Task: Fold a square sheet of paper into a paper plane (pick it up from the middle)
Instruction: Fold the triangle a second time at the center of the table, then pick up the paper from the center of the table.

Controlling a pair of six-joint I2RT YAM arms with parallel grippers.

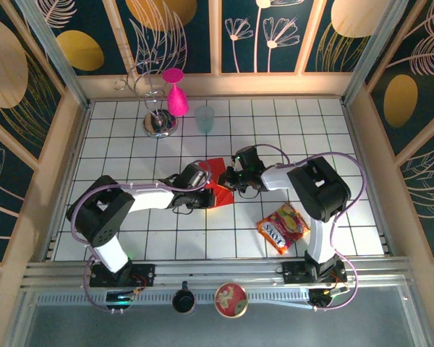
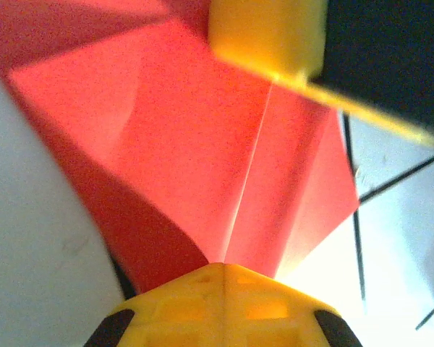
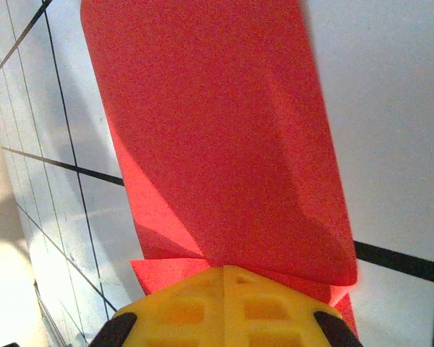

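Mid-table, the red sheet (image 1: 220,194) sits flat-ish on the white grid table (image 1: 130,224), w/ both arms meeting over it. It's already partly folded. The left wrist cam shows a sharp crease down the middle of the sheet (image 2: 202,159) and angled flaps either side. The right wrist cam shows one rounded flap of it (image 3: 217,144) curling up off the tiles.

Left gripper (image 1: 207,192) is clenched, yellow tips (image 2: 224,278) together right at the paper's near edge. Right gripper (image 1: 230,181) is clenched too, tips (image 3: 224,278) on the sheet's edge. Can't tell if either actually pinches the paper or just presses on it.

Other stuff: snack packet (image 1: 282,228) near-right, well apart from the paper. Pink goblet (image 1: 175,94), silver stand (image 1: 159,124) and pale cup (image 1: 205,118) are at the far side.
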